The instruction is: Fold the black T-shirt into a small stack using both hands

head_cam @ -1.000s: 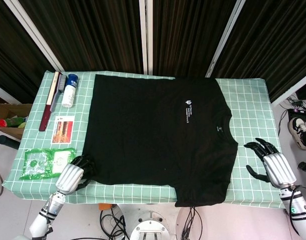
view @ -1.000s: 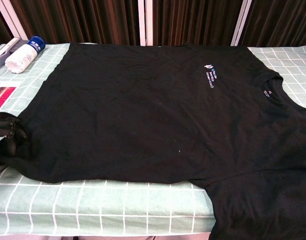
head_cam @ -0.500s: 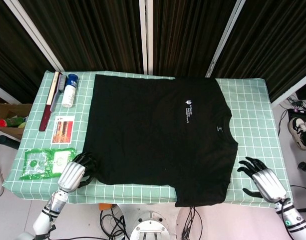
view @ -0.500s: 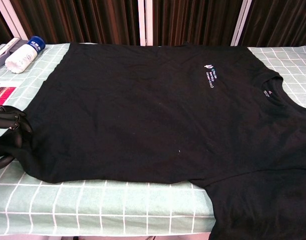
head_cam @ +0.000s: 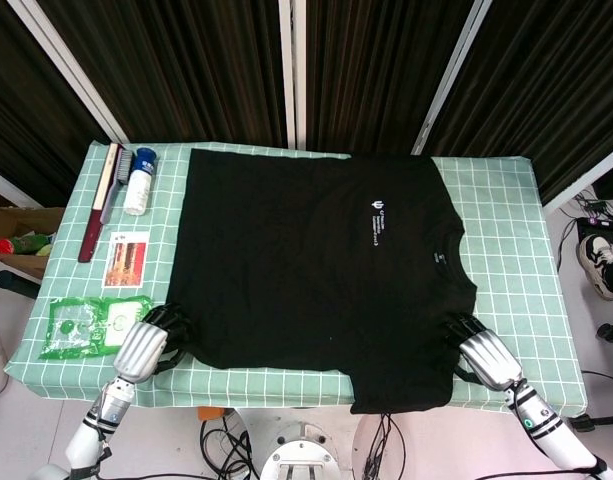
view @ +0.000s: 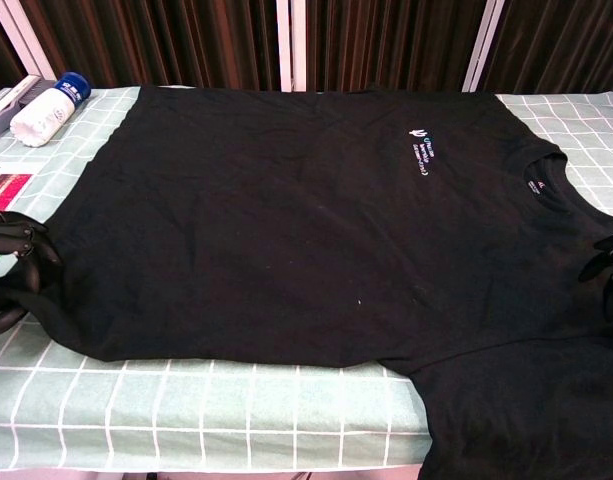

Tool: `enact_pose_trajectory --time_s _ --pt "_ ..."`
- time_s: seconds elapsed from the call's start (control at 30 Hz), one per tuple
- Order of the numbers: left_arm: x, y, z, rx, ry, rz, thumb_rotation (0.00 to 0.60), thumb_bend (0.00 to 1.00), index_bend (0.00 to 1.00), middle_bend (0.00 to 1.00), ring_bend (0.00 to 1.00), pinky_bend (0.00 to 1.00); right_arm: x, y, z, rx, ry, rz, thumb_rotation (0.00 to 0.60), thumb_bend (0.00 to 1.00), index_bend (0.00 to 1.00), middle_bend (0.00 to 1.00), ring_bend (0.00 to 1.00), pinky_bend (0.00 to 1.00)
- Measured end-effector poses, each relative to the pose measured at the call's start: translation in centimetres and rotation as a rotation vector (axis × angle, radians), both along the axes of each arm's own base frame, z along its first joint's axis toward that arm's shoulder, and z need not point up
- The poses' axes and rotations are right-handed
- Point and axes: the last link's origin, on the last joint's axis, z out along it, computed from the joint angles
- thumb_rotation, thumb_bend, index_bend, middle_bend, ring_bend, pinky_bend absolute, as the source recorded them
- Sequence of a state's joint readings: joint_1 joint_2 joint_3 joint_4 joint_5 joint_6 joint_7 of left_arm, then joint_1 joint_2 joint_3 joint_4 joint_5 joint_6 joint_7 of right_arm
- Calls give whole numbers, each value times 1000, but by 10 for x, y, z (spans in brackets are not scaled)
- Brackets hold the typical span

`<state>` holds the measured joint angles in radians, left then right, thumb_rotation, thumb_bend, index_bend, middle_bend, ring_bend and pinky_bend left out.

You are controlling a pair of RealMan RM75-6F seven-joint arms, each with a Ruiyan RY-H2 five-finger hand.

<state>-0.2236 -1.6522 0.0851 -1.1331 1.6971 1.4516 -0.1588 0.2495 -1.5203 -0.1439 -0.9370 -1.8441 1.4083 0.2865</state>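
Note:
The black T-shirt (head_cam: 316,260) lies flat on the green checked table (head_cam: 506,220), collar toward the right, with one sleeve hanging over the front edge. My left hand (head_cam: 146,345) sits at the shirt's front left hem corner. Its fingers (view: 16,245) are curled and hold the hem, with the thumb below. My right hand (head_cam: 484,358) is at the front right. Its fingertips (view: 611,268) are spread on the shirt's edge by the shoulder. Only my left hand visibly grips cloth.
A white bottle with a blue cap (head_cam: 138,180), a dark red brush (head_cam: 98,205), a printed card (head_cam: 126,260) and a green packet (head_cam: 91,327) line the table's left side. A cardboard box (head_cam: 16,240) stands on the floor to the left.
My right hand has swept in from the table's right side to the shirt's shoulder edge. My left hand has stayed at the hem corner, shifting only slightly.

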Motion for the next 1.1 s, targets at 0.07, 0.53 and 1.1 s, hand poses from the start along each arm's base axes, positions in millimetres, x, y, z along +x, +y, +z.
enact_pose_trajectory --time_s 0.07,0.53,1.1 --pt "-1 0 0 1 -9 7 600 522 637 351 193 236 1 0 -1 -2 -12 5 600 439 648 333 126 198" --pt "-4 -28 39 67 -153 64 600 530 637 351 193 236 8 25 46 -97 -108 59 600 484 756 380 164 225" --pt "6 -95 109 41 -167 106 600 534 633 351 193 237 31 99 108 -204 -162 25 600 505 758 389 191 248"
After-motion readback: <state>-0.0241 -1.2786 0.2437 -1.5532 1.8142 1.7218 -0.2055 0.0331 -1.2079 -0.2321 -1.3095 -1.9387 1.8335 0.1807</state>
